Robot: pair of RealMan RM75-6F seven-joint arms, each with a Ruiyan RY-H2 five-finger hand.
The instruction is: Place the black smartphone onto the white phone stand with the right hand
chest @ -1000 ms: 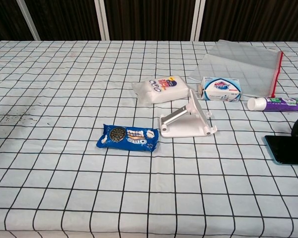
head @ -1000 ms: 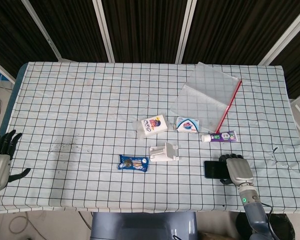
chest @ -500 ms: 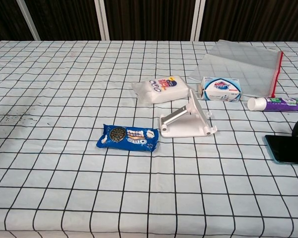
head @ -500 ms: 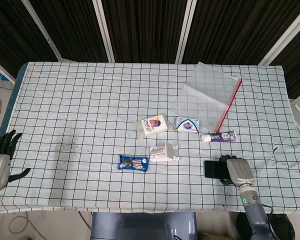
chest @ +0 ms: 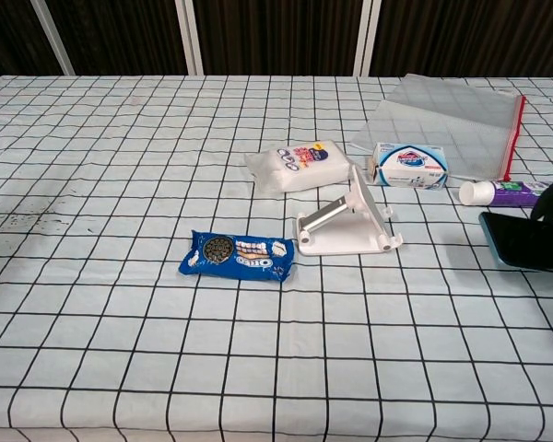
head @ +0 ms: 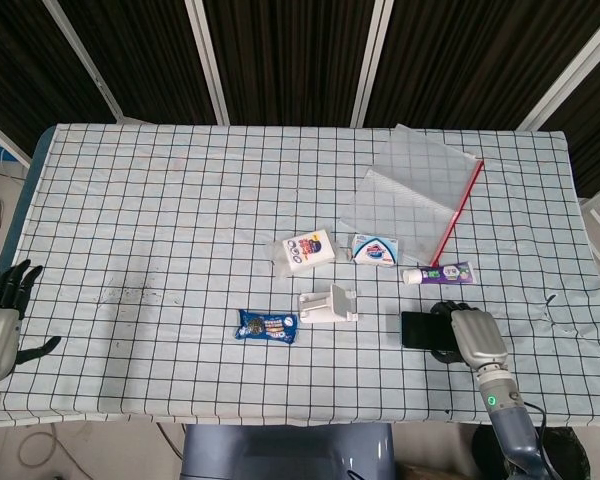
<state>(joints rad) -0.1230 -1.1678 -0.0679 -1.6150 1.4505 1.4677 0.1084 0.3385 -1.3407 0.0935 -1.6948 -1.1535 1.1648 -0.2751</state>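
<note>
Both hands show here: the right hand has its fingers wrapped round the black smartphone, held just right of the white phone stand, while the left hand hangs loose, fingers spread, off the table's edge.

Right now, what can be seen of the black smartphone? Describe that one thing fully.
The black smartphone is a flat, dark, glossy slab with rounded corners and a thin bluish edge in the chest view. The right hand grips its right end, dark fingers wrapping around it. It appears raised slightly off the checked tablecloth, roughly level, screen side up. It sits right of the white phone stand, apart from it, and just below the toothpaste tube. Its right end is hidden by the hand.
</note>
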